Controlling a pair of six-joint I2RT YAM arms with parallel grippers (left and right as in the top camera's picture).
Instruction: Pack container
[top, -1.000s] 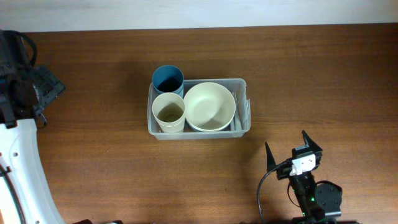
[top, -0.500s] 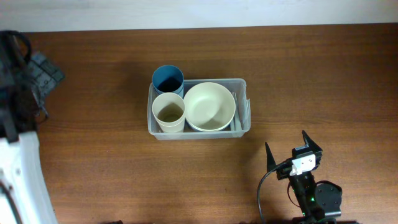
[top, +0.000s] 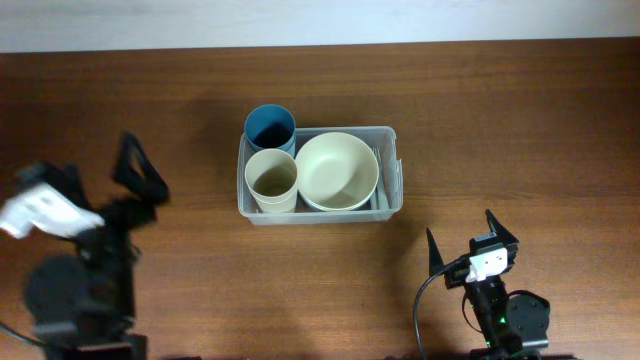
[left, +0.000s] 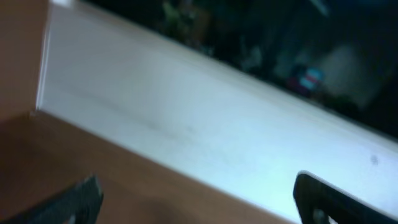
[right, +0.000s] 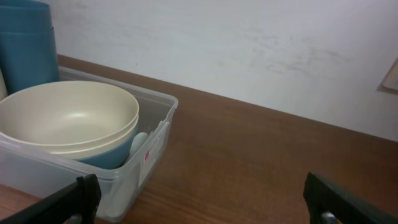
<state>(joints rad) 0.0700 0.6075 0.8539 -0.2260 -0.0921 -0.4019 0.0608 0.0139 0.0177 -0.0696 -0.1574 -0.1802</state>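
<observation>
Your right pincer (top: 460, 229) stood spread and empty. The clear rectangular plastic container (top: 320, 216) lay ahead and left of it, its far end cut off in the wrist view. Your left pincer (left: 200, 202), badly blurred, gaped too, with the container well off to its right.

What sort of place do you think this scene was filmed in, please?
Probably a robot test bench rather than a real kitchen: a wooden table set against a plain white wall, with a clear container holding a cream bowl, a blue cup and a cream cup.
</observation>
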